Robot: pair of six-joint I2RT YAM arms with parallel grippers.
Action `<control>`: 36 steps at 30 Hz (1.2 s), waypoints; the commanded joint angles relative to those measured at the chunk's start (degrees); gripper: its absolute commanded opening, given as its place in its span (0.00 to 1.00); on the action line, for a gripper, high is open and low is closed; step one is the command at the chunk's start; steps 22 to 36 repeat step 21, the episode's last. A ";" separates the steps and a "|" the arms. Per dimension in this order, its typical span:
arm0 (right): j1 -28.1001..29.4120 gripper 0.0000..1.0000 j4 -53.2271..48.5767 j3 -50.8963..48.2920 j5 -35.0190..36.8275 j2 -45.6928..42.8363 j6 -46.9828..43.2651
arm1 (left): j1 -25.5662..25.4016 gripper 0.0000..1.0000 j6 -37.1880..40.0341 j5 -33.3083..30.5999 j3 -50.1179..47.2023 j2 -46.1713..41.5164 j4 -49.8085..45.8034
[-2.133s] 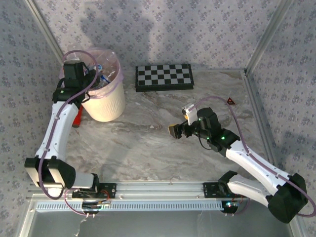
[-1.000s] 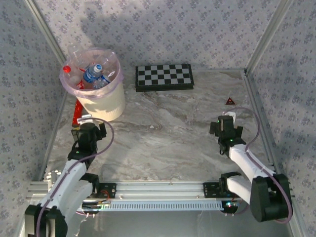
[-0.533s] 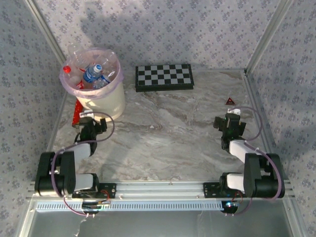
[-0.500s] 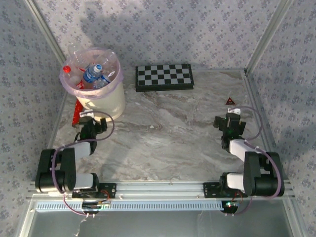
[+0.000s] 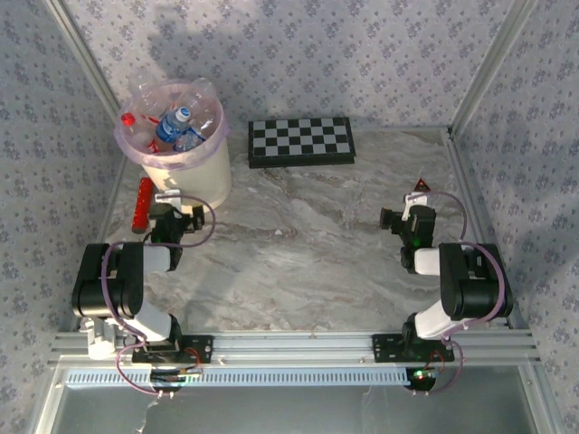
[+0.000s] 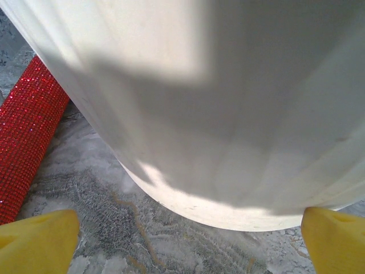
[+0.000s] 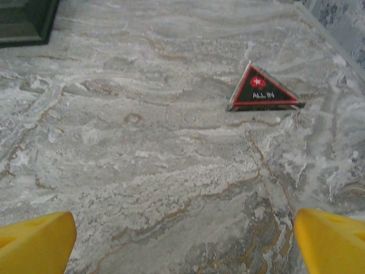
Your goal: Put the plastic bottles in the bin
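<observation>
A: Anything likely to go wrong on the left?

B: Yes: tipping the round cream-white bin (image 5: 197,185), lined with a pink bag and heaped with small clear plastic bottles (image 5: 174,125). Left claw (image 5: 172,222) low on the grey marbled desk (image 5: 298,258), jaws spread wide, gripping nothing, nose almost against the bin's foot. Hard to tell from the wrist view whether touching or just short of it.

A: And the cause?

B: Any push forward or sideways sweep from there. Could shove the bin, rock it, and spill the topmost bottles, poking above the rim. Could also roll the long glittery red cylinder (image 5: 143,203) lying just left of the bin, no part of the job.

A: So, the bottles relative to that claw?

B: Up inside the bin, above and beyond the claw, not between its fingers.

A: Middle and right?

B: Flat black-and-white chequered board (image 5: 300,142) at the far edge, well apart from both claws. Right claw (image 5: 404,217) also low over the desk, equally wide open and empty, far across from the bin, pointing toward a small black-and-red triangular card (image 5: 422,185). Little danger there beyond clipping that card. Looks close to finished, judging by the bin's load.
</observation>
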 commanded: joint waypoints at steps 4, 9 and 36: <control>0.19 1.00 2.63 0.47 -0.47 -0.15 -1.21 | 0.03 1.00 0.49 1.32 -0.14 0.11 3.93; 0.18 1.00 2.90 0.41 -0.41 -0.08 -1.22 | 0.11 1.00 0.44 1.32 -0.11 0.10 3.86; -0.26 1.00 2.32 0.67 -3.56 -0.07 -1.83 | 0.15 1.00 0.44 1.26 -0.12 0.10 3.86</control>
